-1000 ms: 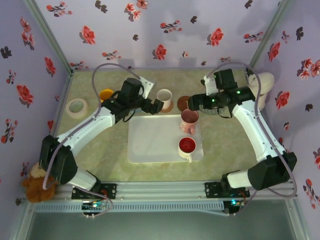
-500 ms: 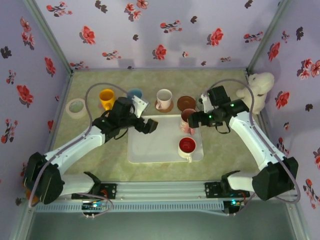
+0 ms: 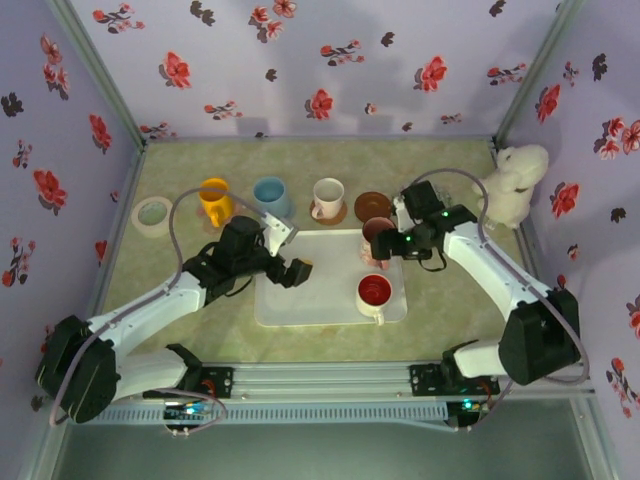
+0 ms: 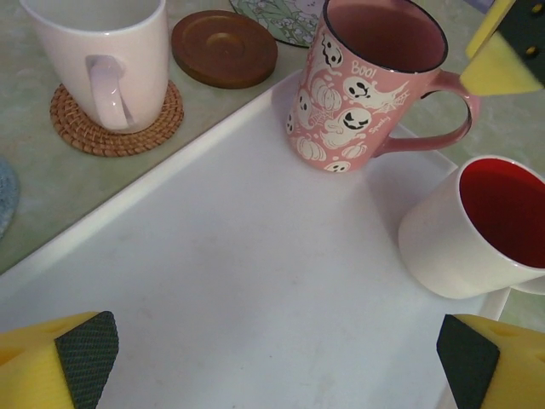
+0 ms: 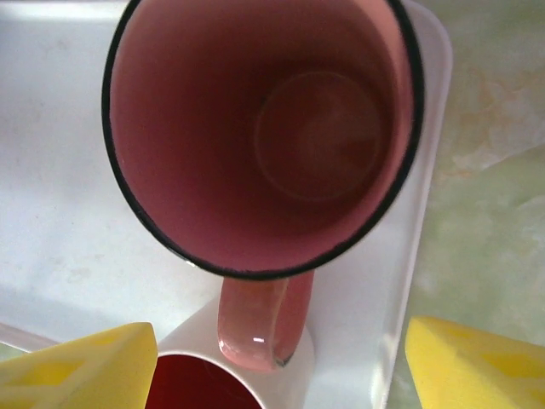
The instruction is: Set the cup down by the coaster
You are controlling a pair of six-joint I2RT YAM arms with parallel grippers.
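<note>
A pink ghost-print mug (image 3: 377,240) (image 4: 366,85) stands upright at the far right of the white tray (image 3: 310,290). My right gripper (image 3: 392,245) (image 5: 281,375) hovers open just above it, yellow fingers (image 5: 477,366) either side of the handle (image 5: 260,328), not touching. An empty brown coaster (image 3: 372,205) (image 4: 224,47) lies on the table just behind the tray. Well above the bare middle of the tray, my left gripper (image 3: 298,270) (image 4: 277,358) is open and holds nothing.
A white mug with a red inside (image 3: 374,293) (image 4: 477,230) stands on the tray next to the pink mug's handle. A white cup (image 3: 328,197) sits on a woven coaster (image 4: 115,128). Blue (image 3: 270,193) and yellow (image 3: 213,193) cups, a tape roll (image 3: 153,212) and a plush bunny (image 3: 510,180) line the back.
My left arm has drawn back from the white cup on its coaster to over the tray. My right gripper has come forward and down over the pink mug.
</note>
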